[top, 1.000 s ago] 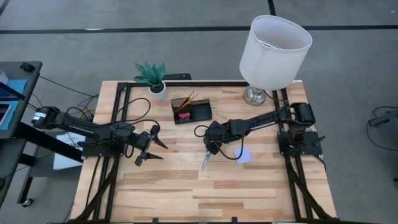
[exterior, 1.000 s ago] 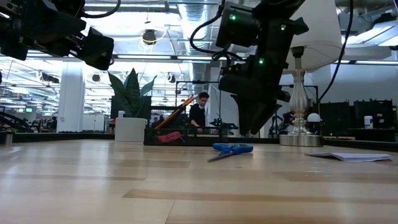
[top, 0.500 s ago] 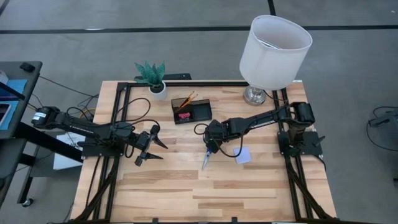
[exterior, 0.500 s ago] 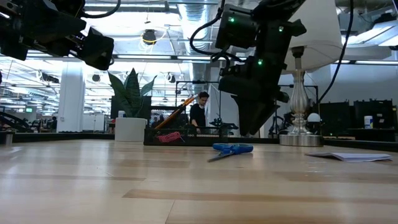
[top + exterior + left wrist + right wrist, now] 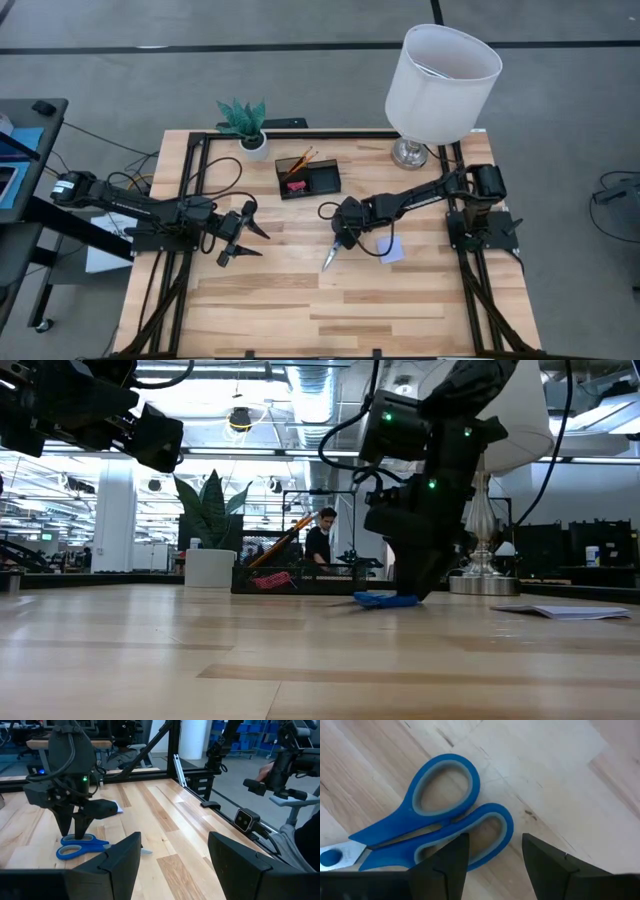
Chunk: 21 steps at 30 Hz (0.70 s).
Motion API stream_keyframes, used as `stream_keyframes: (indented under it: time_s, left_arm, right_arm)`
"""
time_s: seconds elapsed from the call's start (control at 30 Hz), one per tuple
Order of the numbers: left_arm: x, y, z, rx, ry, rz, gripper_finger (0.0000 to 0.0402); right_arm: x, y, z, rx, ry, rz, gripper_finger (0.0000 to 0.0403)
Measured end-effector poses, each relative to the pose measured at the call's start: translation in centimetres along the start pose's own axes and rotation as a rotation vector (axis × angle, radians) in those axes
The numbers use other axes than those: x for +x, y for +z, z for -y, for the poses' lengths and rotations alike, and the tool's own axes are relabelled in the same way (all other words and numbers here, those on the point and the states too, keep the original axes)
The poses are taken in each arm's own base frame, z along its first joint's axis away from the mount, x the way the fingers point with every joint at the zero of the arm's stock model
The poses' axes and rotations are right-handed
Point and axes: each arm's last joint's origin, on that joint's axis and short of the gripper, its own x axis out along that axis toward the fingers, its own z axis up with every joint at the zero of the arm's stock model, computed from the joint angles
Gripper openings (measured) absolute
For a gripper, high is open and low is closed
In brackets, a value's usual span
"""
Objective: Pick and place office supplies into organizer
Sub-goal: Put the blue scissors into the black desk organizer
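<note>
**Desk:** High view, what is the right gripper (image 5: 343,237) doing at mid-table?

**Photographer:** It stands down at the blue-handled scissors (image 5: 330,256), which lie flat on the wooden table (image 5: 280,300), blades toward the near edge. The organizer (image 5: 308,178) sits well apart toward the far edge, pencils (image 5: 300,160) already standing in its cup.

**Desk:** Is it gripping them?

**Photographer:** Not yet. The right wrist view shows both fingers (image 5: 445,862) parted, one over a handle loop (image 5: 470,837), the other over bare wood beside it. Nothing is pinched.

**Desk:** How should the grasp go?

**Photographer:** My judgement: settle the fingers either side of that loop's outer rim, press to the wood, then close squarely. A skewed pinch could spin the scissors or pop them out.

**Desk:** And the other arm?

**Photographer:** The left gripper (image 5: 240,237) hangs about half open over the table's left side, waiting. A note pad (image 5: 391,249) lies just beside the right arm.
</note>
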Motion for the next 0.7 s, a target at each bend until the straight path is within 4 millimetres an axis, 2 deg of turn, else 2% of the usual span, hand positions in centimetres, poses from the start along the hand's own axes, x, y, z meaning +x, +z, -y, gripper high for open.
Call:
stream_keyframes:
  time_s: [0.27, 0.37, 0.47, 0.63, 0.7]
  left_arm:
    - [0.0, 0.0, 0.0, 0.000, 0.005, 0.003, 0.0223]
    - [0.0, 0.0, 0.0, 0.001, 0.005, 0.003, 0.0223]
    - [0.0, 0.0, 0.0, 0.000, 0.005, 0.003, 0.0223]
    - [0.0, 0.0, 0.0, 0.000, 0.005, 0.003, 0.0223]
    - [0.0, 0.0, 0.0, 0.000, 0.005, 0.004, 0.0223]
  right_arm:
    - [1.8, -0.1, 0.0, 0.000, -0.023, -0.039, 0.0176]
    - [2.2, 0.0, -0.1, 0.003, -0.025, -0.045, 0.0163]
    - [2.3, 0.0, -0.1, 0.004, -0.020, -0.040, 0.0125]
    - [2.5, 0.1, -0.3, 0.006, -0.009, -0.031, 0.0022]
    - [2.4, 0.1, -0.3, 0.009, -0.009, -0.024, 0.0019]
